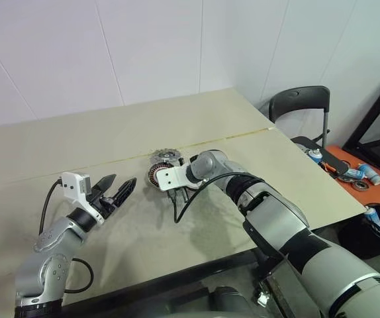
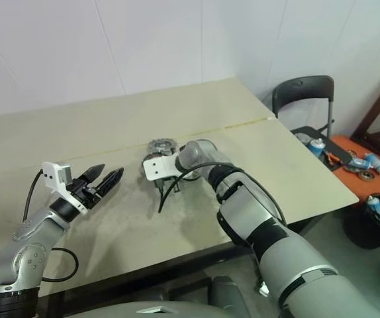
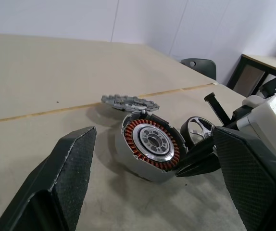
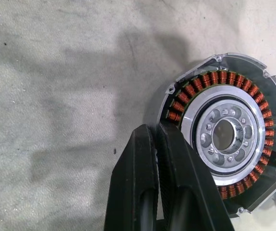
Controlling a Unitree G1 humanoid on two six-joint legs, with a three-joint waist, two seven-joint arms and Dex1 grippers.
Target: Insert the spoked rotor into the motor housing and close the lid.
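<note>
The motor housing (image 4: 234,130), a silver shell with copper windings around a silver hub, stands tilted up on its edge at the middle of the table (image 1: 77,139). My right gripper (image 4: 156,129) is shut on the housing's rim, reaching in from the right. The spoked rotor (image 3: 199,129), black-rimmed with silver spokes, sits just behind the right fingers (image 3: 195,162). Flat on the table beyond the housing lies the lid (image 1: 163,156), grey and ribbed. My left gripper (image 1: 124,181) hovers open to the left of the housing, pointing at it, with nothing between its fingers.
A black cable (image 1: 182,207) hangs from the right wrist onto the table. A black chair (image 1: 299,103) stands past the table's right edge, beside an orange surface (image 1: 375,189) holding spray cans and tools. A seam (image 1: 243,134) crosses the tabletop.
</note>
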